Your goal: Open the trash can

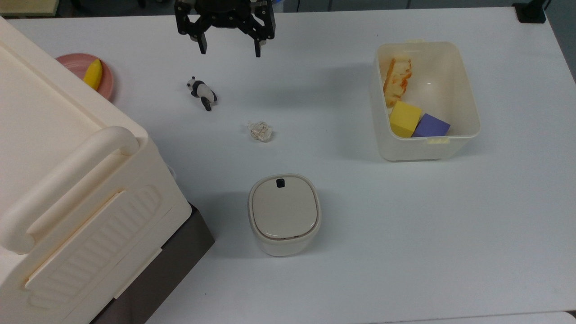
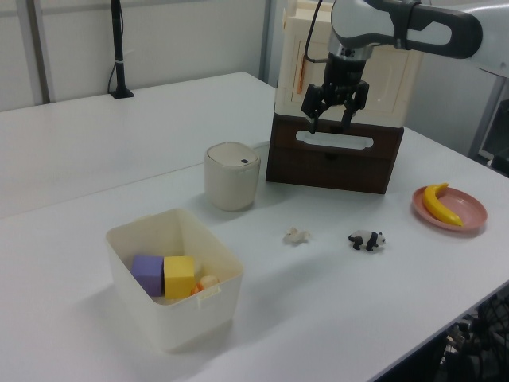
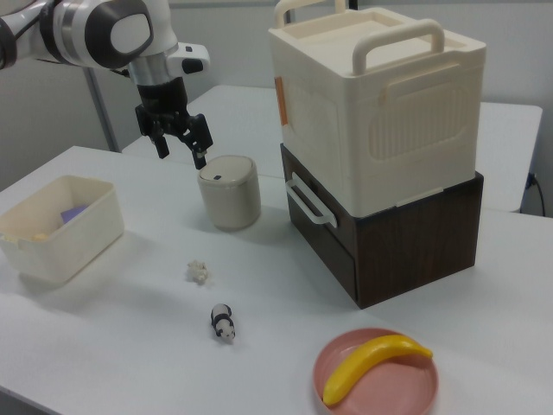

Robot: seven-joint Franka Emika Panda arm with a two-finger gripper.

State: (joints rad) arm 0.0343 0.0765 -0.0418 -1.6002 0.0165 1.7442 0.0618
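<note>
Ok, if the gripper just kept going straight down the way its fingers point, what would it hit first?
Probably bare table. The open gripper points down, and in the top view the panda toy lies a little off its line. The trash can is well away. Depth is uncertain.

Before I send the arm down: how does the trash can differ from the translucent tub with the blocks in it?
The trash can has its flat lid down, with a small black button at the edge; the tub is open-topped. The trash can is rounded-square and smaller; the tub is rectangular and larger. The tub's contents show: a yellow block, a purple block and a bread slice; the trash can's inside is hidden. Both are pale and stand upright on the table.
</note>
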